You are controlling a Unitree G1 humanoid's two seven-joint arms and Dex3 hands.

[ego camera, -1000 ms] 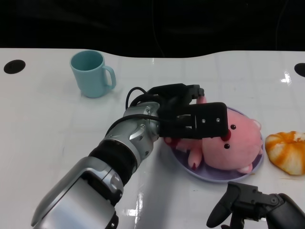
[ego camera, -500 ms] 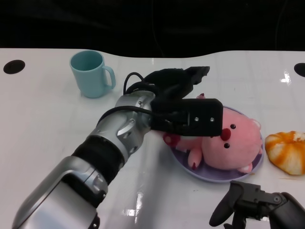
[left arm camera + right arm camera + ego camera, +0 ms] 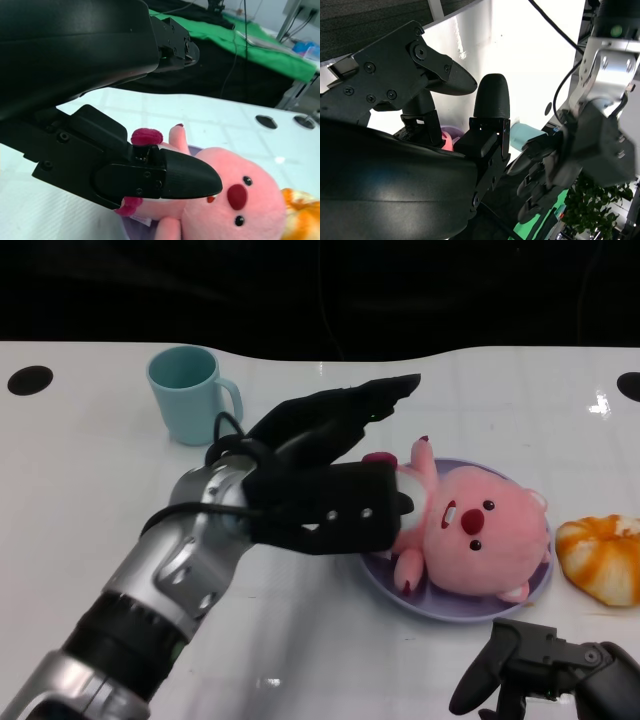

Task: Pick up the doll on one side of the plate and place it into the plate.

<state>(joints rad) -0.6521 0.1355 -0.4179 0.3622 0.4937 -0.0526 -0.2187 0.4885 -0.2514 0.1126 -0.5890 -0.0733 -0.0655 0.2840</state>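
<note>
White table [image 3: 90, 500] holds the purple plate [image 3: 385, 590] where the pink doll [image 3: 475, 545] lies, soft and light, best grabbed round its tummy, while the left hand [image 3: 320, 490] is spread open, holding nothing.

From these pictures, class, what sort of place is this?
Probably a robotics lab or test bench: a white table with a doll on a plate, cables and green-covered benches behind.

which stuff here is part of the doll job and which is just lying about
Job: pink doll, lying in the purple plate; left hand, open beside the doll.

Lying about: teal mug, orange bread; right hand idle.
</note>
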